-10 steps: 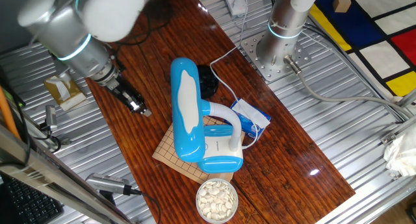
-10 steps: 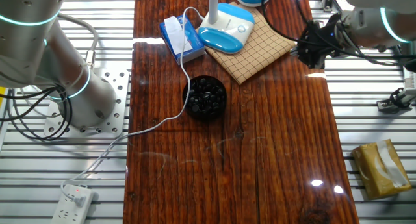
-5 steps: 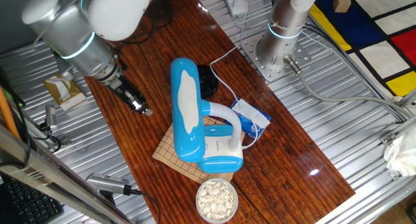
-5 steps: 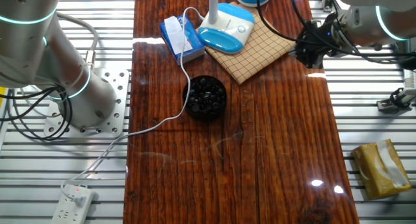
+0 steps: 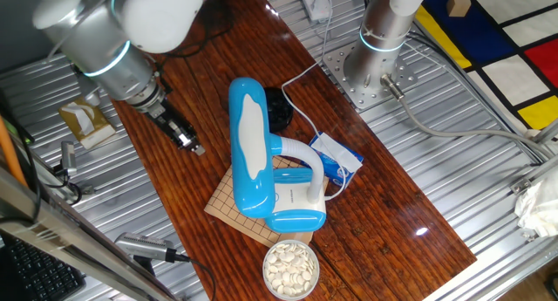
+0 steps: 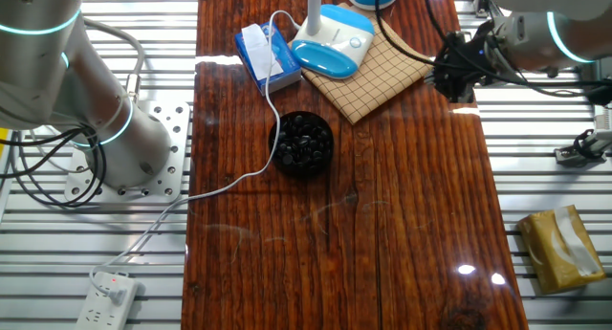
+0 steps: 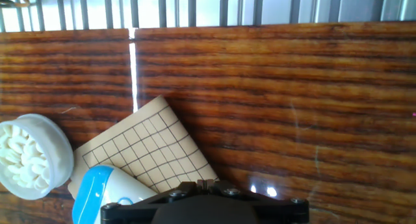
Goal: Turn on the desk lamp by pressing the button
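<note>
The desk lamp (image 5: 247,144) stands on a checked mat (image 5: 228,199). Its long sky-blue head with a white strip faces up, and its boxy base (image 5: 296,207) is toward the near end. In the other fixed view only the base (image 6: 331,38) and part of the head show at the top edge. I can make out the button. My gripper (image 5: 193,147) hangs low over the wood, left of the lamp head and apart from it. It also shows at the table's right edge (image 6: 449,78). In the hand view the fingertips (image 7: 207,182) touch each other, shut on nothing, with a blue part of the lamp (image 7: 96,188) at lower left.
A white bowl of white stones (image 5: 290,268) sits by the lamp base. A black bowl of dark stones (image 6: 304,142) and a blue-white packet (image 6: 263,51) lie beside the lamp, with a white cable (image 6: 229,185) running off the table. A second arm's base (image 5: 370,70) stands beyond.
My arm has shifted slightly; the gripper stays low beside the lamp head, still shut. The lamp and bowls have not moved.
</note>
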`<action>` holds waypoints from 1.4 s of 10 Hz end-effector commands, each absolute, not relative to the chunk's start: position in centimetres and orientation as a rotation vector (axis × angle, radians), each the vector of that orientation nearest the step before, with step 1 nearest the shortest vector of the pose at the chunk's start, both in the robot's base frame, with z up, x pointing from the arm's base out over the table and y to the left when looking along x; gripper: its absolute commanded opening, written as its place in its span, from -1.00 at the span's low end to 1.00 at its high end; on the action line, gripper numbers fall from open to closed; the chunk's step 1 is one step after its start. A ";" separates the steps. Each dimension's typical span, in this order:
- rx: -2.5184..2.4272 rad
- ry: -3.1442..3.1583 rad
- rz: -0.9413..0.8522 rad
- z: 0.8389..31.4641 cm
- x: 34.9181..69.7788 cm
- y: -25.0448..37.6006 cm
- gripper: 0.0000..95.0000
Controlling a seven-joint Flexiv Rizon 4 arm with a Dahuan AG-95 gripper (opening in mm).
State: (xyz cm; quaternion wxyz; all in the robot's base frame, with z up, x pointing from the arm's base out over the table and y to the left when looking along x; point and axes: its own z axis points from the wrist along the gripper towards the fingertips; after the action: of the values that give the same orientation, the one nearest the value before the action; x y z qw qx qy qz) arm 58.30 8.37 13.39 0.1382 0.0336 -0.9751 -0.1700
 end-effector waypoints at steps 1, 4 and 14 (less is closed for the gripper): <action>0.070 -2.814 -0.483 13.4 58.5 8.4 -1.00; 0.188 -2.780 -0.507 13.4 58.5 8.4 -1.00; 0.375 -2.704 -0.605 13.4 58.5 8.4 -1.00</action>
State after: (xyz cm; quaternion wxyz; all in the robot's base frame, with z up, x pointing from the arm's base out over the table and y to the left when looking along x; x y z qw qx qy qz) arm 58.20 8.35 13.33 0.1672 0.1298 -0.9556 -0.2049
